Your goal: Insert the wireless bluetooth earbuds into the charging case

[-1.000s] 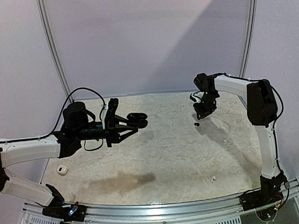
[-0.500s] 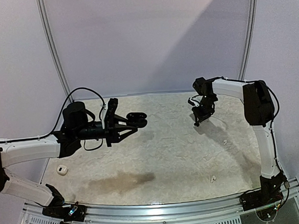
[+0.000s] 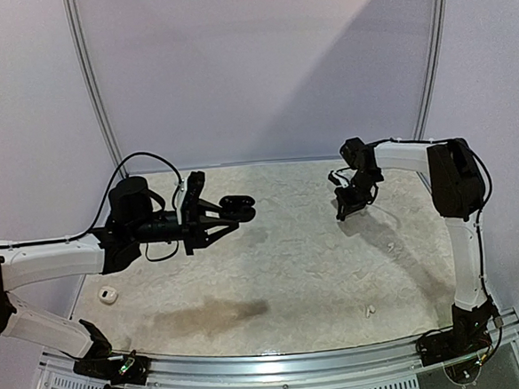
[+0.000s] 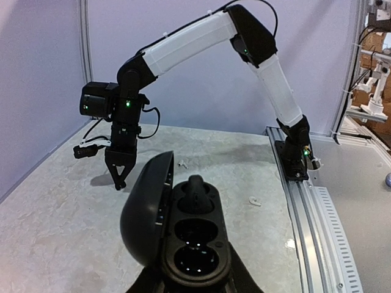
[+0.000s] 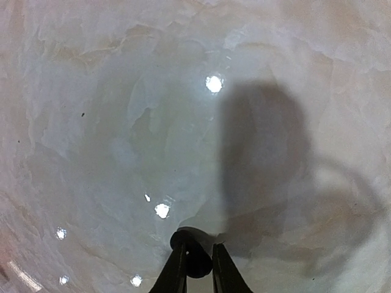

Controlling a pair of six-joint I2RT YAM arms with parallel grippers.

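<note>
The left gripper (image 3: 224, 216) is clenched on the black charging case (image 4: 197, 245) and holds it up off the tabletop (image 3: 292, 272). The case is smooth and pebble-shaped, and its lid (image 4: 143, 213) is swung open to one side. Inside is a row of round wells. The far well holds a seated earbud (image 4: 195, 188), glossy black with its stub standing up, while the two nearer wells are bare.

Well to the right of the case, across the tabletop, the right gripper (image 5: 194, 256) points down with its fingertips pinched on a black earbud (image 5: 189, 243). This tiny, roundish, shiny bud is low over the pale marbled surface; whether it touches cannot be told.

Farther right of the case, and nearer the arm bases, a white earbud (image 3: 390, 246) lies loose on the tabletop. A second white earbud (image 3: 370, 310) lies nearer the front edge. Both are small and slightly elongated. Left of the case and nearer the front edge sits a small white pebble-like case (image 3: 107, 295).
</note>
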